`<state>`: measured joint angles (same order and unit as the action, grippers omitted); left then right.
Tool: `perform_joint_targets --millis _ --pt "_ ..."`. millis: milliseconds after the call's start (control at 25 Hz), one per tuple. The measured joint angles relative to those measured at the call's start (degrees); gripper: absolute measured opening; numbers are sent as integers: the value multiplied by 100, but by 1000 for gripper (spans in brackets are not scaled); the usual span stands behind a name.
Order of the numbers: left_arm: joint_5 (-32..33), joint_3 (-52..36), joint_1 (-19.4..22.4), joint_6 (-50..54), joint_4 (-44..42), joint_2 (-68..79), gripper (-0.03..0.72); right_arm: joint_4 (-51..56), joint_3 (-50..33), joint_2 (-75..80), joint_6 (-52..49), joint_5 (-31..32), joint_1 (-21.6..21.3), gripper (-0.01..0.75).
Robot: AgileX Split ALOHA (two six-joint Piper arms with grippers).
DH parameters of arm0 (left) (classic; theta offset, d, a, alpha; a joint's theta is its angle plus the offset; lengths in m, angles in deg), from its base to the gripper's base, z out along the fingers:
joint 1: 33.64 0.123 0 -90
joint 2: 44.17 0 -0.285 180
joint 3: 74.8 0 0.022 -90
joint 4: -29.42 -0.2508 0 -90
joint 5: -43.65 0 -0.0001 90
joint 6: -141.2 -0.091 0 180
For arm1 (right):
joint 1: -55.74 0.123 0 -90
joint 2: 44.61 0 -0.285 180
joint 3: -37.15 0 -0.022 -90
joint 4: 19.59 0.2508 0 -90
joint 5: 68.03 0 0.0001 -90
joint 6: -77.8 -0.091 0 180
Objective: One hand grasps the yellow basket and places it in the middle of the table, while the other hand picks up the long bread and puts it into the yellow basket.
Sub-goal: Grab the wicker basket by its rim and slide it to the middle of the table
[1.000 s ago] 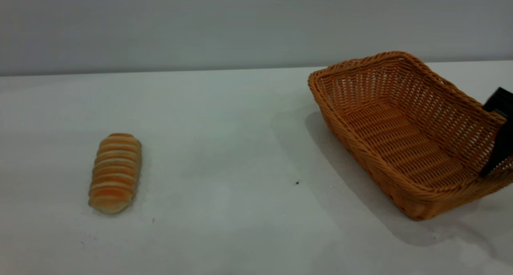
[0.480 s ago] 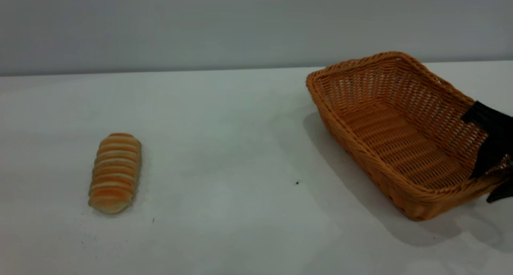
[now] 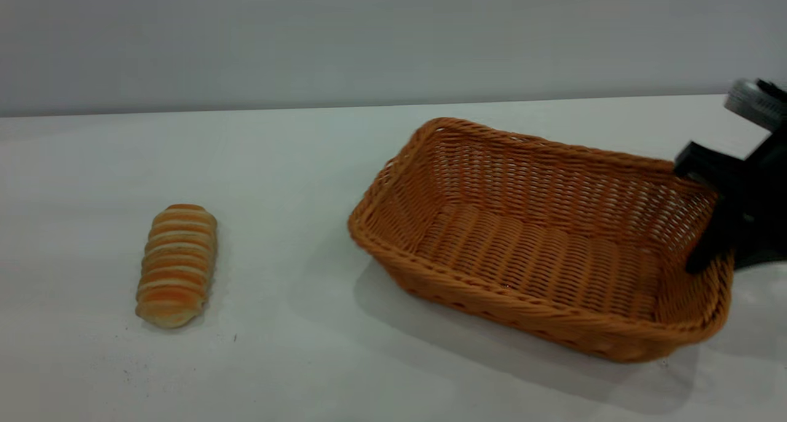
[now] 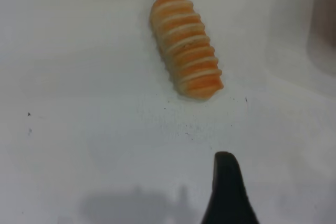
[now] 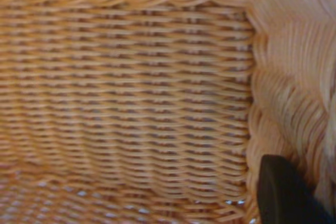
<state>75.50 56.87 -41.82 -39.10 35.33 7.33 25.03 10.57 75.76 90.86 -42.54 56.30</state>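
Note:
The yellow basket (image 3: 541,250) stands on the white table (image 3: 295,163), right of the middle, with its long side across the view. My right gripper (image 3: 728,253) is shut on the rim of its right end wall, one finger inside and one outside. In the right wrist view the woven wall (image 5: 126,87) fills the picture, with one black finger (image 5: 283,192) against the braided rim. The long bread (image 3: 177,264) lies at the front left, apart from the basket. It also shows in the left wrist view (image 4: 186,45). My left gripper (image 4: 262,200) hovers short of it, open and empty, with only one finger (image 4: 227,192) showing.
A grey wall runs behind the table's far edge. Bare tabletop lies between the bread and the basket (image 3: 283,250). A few dark specks lie near the bread (image 3: 235,338).
The basket has moved left toward the middle of the table and turned so its long side lies crosswise. My right gripper came with it, now gripping the rim. The bread has not moved.

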Motion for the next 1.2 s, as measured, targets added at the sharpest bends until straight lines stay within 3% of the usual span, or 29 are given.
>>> perform_joint_targets --millis 280,600,840,960,1200 --pt "0 0 0 0 0 0 556 295 554 25 936 985 308 89" --pt "16 0 0 0 0 0 556 683 840 166 1336 572 1226 89" --pt "16 0 0 0 4 0 556 682 1069 560 1453 184 1371 95" --pt "16 0 0 0 4 0 556 682 1104 650 1674 -38 1371 177" --pt "16 0 0 30 6 43 556 682 1121 611 2150 -244 1371 568"
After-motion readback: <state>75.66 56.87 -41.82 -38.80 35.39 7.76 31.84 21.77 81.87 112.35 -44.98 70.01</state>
